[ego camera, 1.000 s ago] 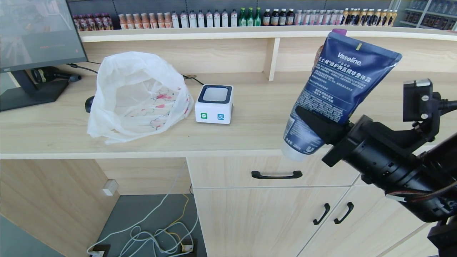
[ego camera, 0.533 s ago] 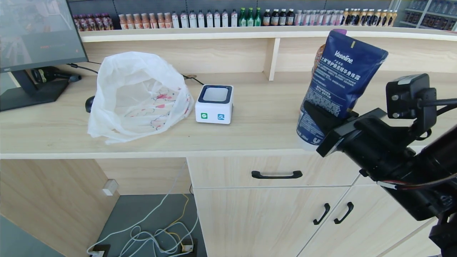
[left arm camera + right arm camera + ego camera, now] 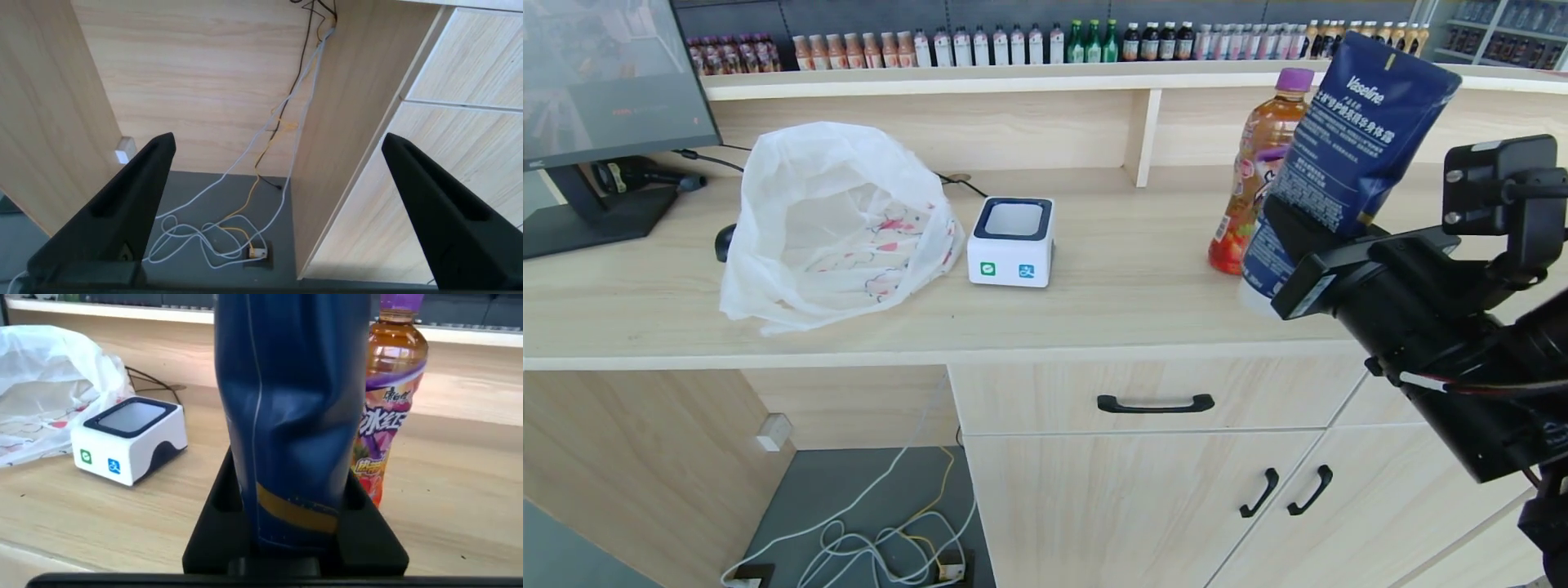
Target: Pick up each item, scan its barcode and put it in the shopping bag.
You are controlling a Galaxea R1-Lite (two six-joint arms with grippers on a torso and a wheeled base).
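Now we clench the blue tube low in our right tool, leaving print free for the scanner; left tool released.

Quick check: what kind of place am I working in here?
Probably a shop checkout: a white cube scanner on the light wooden counter, a dark monitor at its left end, rows of bottled drinks shelved behind.

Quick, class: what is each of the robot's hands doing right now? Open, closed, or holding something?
Left hand: open, holding nothing.
Right hand: closed on the blue tube.
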